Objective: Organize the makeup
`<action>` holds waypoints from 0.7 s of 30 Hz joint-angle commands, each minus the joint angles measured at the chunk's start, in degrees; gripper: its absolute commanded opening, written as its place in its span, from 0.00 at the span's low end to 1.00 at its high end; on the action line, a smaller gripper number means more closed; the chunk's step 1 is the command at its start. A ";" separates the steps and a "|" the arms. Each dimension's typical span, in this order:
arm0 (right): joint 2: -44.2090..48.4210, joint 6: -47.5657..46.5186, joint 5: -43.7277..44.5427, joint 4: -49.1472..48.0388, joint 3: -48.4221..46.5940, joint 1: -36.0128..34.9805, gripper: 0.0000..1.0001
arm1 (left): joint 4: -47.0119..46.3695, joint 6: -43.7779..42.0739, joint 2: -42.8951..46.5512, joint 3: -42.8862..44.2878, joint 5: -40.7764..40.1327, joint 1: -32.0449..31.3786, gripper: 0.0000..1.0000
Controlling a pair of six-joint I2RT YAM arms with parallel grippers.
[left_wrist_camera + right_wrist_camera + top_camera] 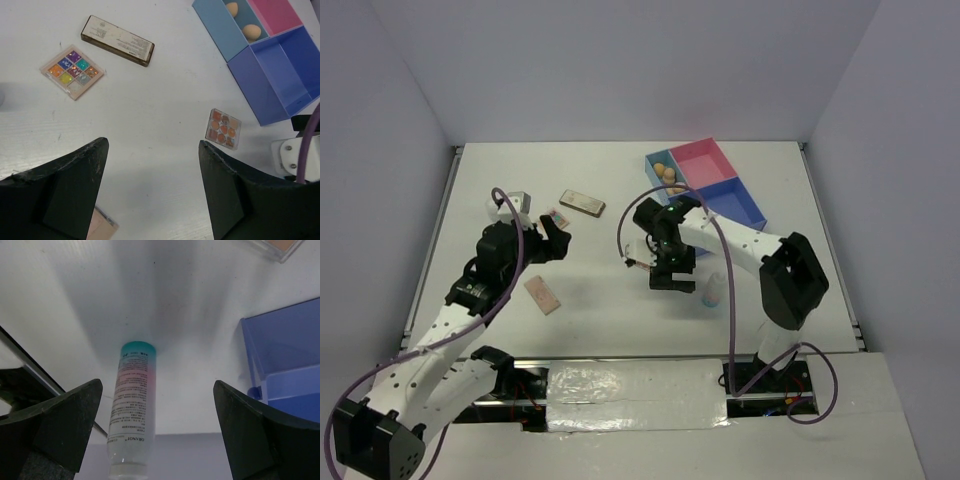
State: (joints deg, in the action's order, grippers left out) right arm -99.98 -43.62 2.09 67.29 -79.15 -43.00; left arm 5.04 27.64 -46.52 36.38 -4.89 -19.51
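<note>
I have my left gripper (152, 150) spread wide above the white table (620, 190), holding nothing. Below it, left of the table's centre, lie the flat brown-gold rectangular palette (118, 40) and the square palette of multicoloured pans (72, 71). A small clear palette of orange-brown pans (223, 129) lies just beside the blue-and-pink divided plastic tray (280, 85), which sits toward the far right corner. Several tan egg-shaped sponges (251, 32) sit in its narrow light-blue compartment. A pinkish flat palette (543, 294) lies nearer the front edge. My right gripper (157, 387) is spread too and empty. The small white bottle with pink label and teal cap (134, 400) shows between its fingers, touching neither.
</note>
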 commanded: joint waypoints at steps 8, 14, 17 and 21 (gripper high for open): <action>-5.83 -5.16 17.24 5.92 3.83 -5.42 0.97 | 1.38 2.60 6.09 -2.80 -1.97 0.35 0.85; -9.08 -4.64 21.37 8.56 4.27 -6.39 0.95 | 1.20 3.47 7.06 -4.04 -1.88 0.44 0.85; -9.96 -4.29 22.87 9.09 6.20 -6.65 0.94 | 1.03 3.48 7.41 -4.48 -2.06 0.43 0.85; -10.32 -4.02 24.10 9.35 9.01 -6.65 0.94 | 1.20 3.21 7.41 -4.39 -2.15 0.43 0.85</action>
State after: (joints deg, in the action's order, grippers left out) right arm -109.93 -47.42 23.53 73.25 -71.75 -49.15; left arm 7.66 30.35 -40.12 31.70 -6.22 -19.40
